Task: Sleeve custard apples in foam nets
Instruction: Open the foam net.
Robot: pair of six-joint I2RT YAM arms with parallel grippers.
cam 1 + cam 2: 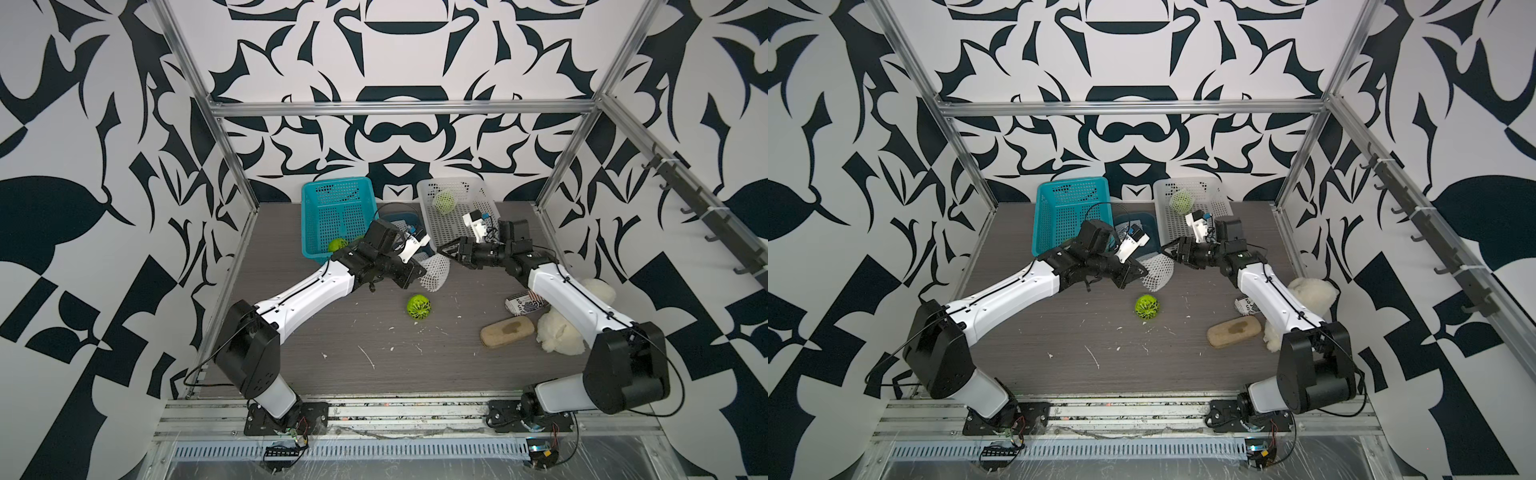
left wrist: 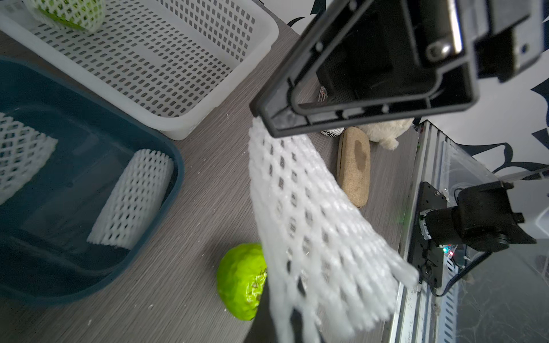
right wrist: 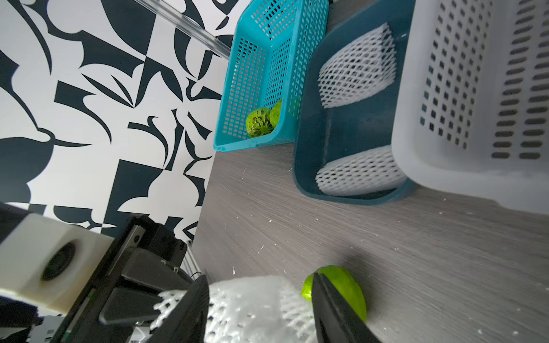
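Though illegible — black-lettered white packet [image 1: 524,304]

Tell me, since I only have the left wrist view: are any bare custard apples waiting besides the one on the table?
Observer: Yes, two more custard apples lie unsleeved in the teal basket, seen from the right wrist view.
Operator: Where is the right tool?
Observer: The right tool is at the rim of the hanging foam net, its jaws apart with the net's edge between them. I cannot tell whether they touch it.
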